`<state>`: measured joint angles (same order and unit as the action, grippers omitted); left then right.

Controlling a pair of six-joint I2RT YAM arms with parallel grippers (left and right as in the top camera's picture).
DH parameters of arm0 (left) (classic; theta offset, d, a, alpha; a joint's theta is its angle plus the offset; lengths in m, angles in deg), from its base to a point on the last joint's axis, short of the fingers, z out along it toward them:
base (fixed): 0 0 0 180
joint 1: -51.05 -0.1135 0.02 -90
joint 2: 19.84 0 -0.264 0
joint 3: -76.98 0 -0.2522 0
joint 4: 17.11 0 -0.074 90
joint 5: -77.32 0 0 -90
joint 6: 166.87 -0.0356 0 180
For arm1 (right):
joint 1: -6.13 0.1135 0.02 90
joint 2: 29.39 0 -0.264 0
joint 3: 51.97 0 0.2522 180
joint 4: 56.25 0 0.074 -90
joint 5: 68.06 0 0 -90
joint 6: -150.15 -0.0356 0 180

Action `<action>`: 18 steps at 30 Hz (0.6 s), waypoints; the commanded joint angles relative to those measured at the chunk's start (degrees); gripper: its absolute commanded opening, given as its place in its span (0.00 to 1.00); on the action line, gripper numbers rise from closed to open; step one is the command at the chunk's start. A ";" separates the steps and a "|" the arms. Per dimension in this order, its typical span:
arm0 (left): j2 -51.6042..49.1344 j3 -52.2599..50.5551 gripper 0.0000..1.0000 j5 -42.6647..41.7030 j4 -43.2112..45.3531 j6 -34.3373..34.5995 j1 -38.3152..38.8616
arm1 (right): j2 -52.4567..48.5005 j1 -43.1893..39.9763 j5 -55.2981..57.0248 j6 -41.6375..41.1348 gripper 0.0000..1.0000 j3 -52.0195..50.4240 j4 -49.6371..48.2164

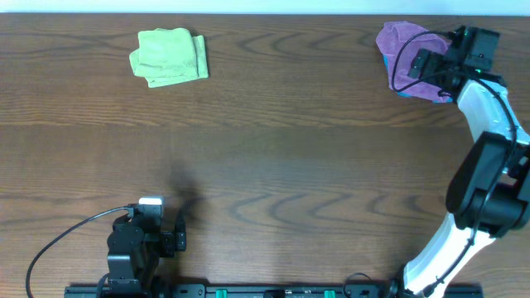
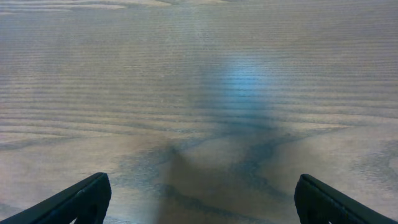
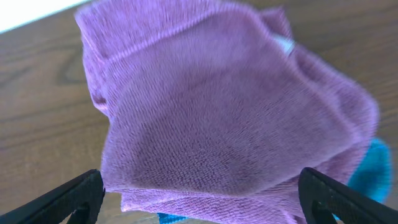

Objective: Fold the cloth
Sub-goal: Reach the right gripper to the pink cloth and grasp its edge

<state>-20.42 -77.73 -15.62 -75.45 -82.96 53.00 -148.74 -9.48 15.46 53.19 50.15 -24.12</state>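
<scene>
A purple cloth (image 1: 403, 56) lies folded at the far right of the table, on top of a blue cloth whose edge shows beneath it (image 3: 373, 168). In the right wrist view the purple cloth (image 3: 224, 118) fills the frame. My right gripper (image 1: 432, 66) is open, its fingertips (image 3: 202, 196) spread wide on either side of the purple cloth's near edge, gripping nothing. A folded light green cloth (image 1: 170, 56) lies at the far left. My left gripper (image 1: 170, 240) is open and empty near the front edge, over bare wood (image 2: 202, 199).
The wooden table (image 1: 273, 157) stretches between the two arms. The table's far edge runs just behind both cloths. A black cable (image 1: 66, 236) loops by the left arm's base.
</scene>
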 commanded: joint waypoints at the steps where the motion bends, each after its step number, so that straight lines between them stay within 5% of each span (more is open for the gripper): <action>1: 0.37 -1.27 0.95 0.39 -1.90 -0.76 -0.22 | -2.23 -0.50 -1.57 0.59 0.99 1.05 -0.50; 5: 0.37 -1.27 0.95 0.39 -1.90 -0.74 -0.22 | -3.63 -0.52 -1.51 0.61 0.96 1.05 -0.92; 14: 0.37 -1.27 0.95 0.39 -1.90 -0.76 -0.22 | -3.67 -0.55 -2.38 0.63 0.56 1.05 -2.32; 18: 0.37 -1.27 0.96 0.39 -1.90 -0.74 -0.22 | -3.67 -0.55 -2.82 0.68 0.27 1.05 -2.29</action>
<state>-20.42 -77.73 -15.62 -75.45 -82.96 53.00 -152.28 -9.62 13.49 53.41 50.15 -26.46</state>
